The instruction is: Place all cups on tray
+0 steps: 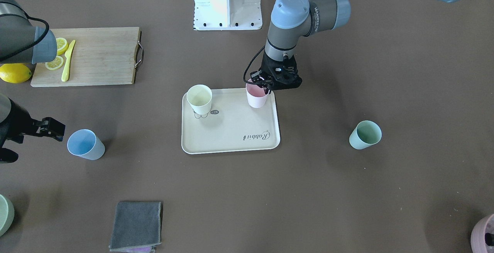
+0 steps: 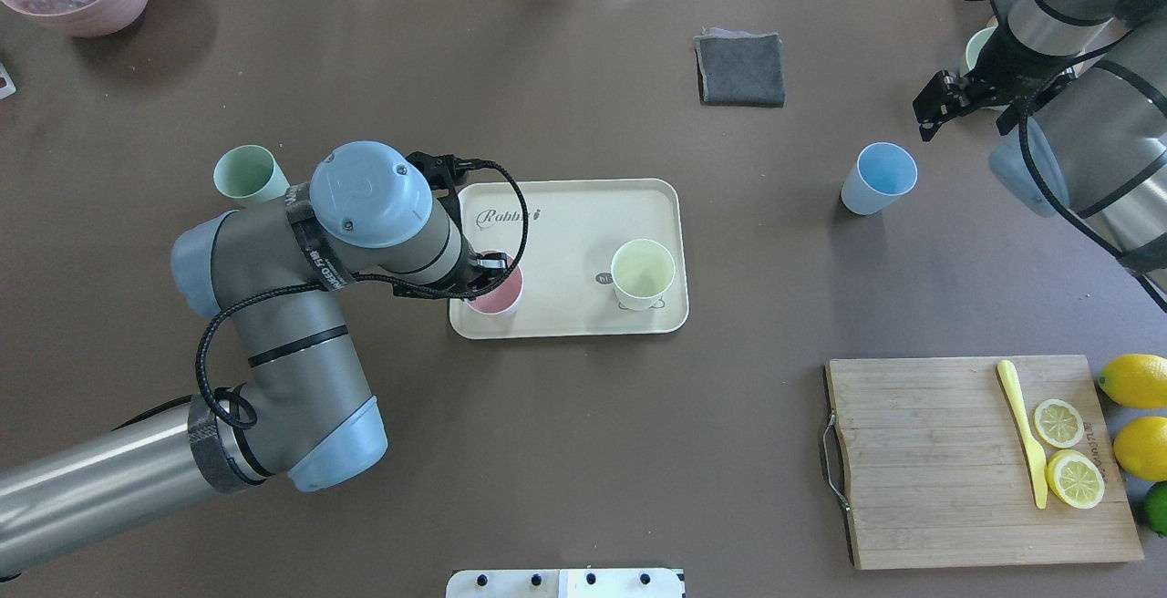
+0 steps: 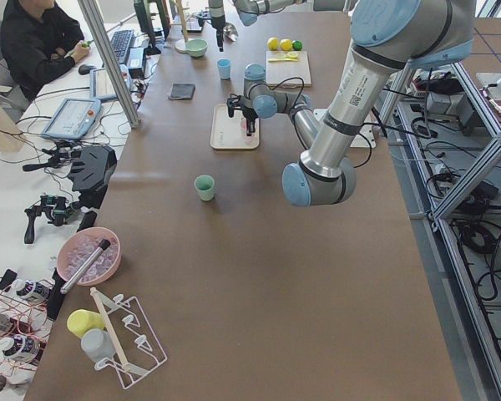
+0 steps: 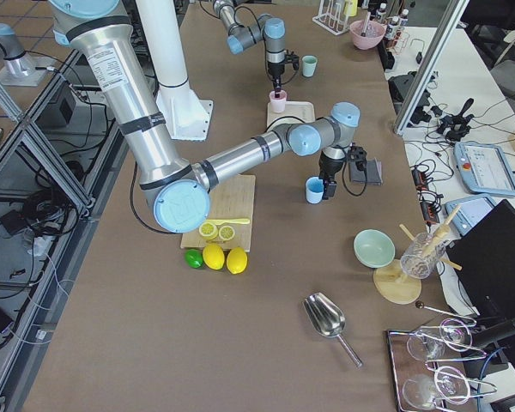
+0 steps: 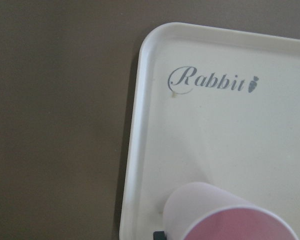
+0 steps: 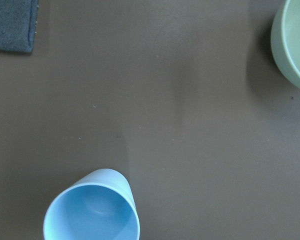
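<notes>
We've got two cups standing on the cream tray (image 1: 231,133) right now. The pink cup (image 1: 256,98) is upright in the tray's corner nearest the robot, on its left side. The left gripper (image 1: 267,88) is right on top of it, pointing straight down at the cup's robot-side rim. In the left wrist view the cup fills the bottom edge, with one dark fingertip (image 5: 159,233) poking out by its outer wall and the "Rabbit" lettering (image 5: 210,82) further along the tray. Honestly we can't tell whether the gripper is pinching the cup wall or just sitting loose around it. The pale yellow cup (image 1: 199,99) stands in the other robot-side corner, partly over the little cartoon (image 1: 200,115).

Two more cups are on the bare table (image 1: 308,191). The green cup (image 1: 365,134) is well off to the robot's left of the tray, and the blue cup (image 1: 85,145) is off to its right. The right gripper (image 1: 57,129) hovers just beside the blue one, not touching, spread apart with nothing in it.
</notes>
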Robot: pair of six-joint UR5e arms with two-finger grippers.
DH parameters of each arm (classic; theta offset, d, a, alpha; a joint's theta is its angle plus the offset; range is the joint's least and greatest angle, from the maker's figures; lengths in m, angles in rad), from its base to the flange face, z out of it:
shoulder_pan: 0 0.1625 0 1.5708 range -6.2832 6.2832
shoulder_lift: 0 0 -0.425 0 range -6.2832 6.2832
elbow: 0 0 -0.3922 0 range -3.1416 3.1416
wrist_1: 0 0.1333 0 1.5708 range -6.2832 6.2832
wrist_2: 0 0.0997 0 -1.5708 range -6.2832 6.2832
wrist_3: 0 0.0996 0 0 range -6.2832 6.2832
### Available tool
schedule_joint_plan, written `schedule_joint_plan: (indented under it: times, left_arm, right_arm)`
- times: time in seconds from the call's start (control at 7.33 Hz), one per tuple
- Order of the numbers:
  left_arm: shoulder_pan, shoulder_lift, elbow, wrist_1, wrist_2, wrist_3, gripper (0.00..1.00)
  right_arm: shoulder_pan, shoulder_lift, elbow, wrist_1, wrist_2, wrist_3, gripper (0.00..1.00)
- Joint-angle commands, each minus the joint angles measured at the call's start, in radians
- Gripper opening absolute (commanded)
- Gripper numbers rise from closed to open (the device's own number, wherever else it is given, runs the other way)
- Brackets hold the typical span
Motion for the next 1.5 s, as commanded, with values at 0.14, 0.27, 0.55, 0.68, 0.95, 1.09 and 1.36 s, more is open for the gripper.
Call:
schedule_joint_plan:
  times: [0.14,0.27,0.55,0.68,0.95,1.09,1.36]
  left_arm:
    - [0.000,0.002,-0.004,0.000,0.003,-0.001,0.96]
    - [0.000,0.003,-0.013,0.002,0.003,-0.001,0.96]
    - [-0.001,0.003,-0.021,0.003,0.003,0.000,0.96]
    - [-0.004,0.003,-0.029,0.005,0.003,0.000,0.96]
    - [-0.010,0.003,-0.043,0.006,0.001,0.000,0.96]
    - [-0.013,0.003,-0.046,0.006,0.001,0.000,0.96]
    - [-0.024,0.003,-0.056,0.006,0.000,0.000,0.96]
  right_arm:
    - [-0.050,-0.014,-0.050,0.130,-0.009,0.076,1.00]
    - [-0.063,-0.032,-0.050,0.156,-0.020,0.076,1.00]
    - [-0.085,-0.077,-0.073,0.258,-0.029,0.077,0.89]
    - [-0.089,-0.075,-0.073,0.272,-0.029,0.085,0.01]
    - [-0.091,-0.063,-0.050,0.274,-0.029,0.088,0.00]
    - [-0.091,-0.060,-0.050,0.274,-0.025,0.106,0.00]
    - [-0.076,-0.049,-0.025,0.260,-0.014,0.108,0.00]
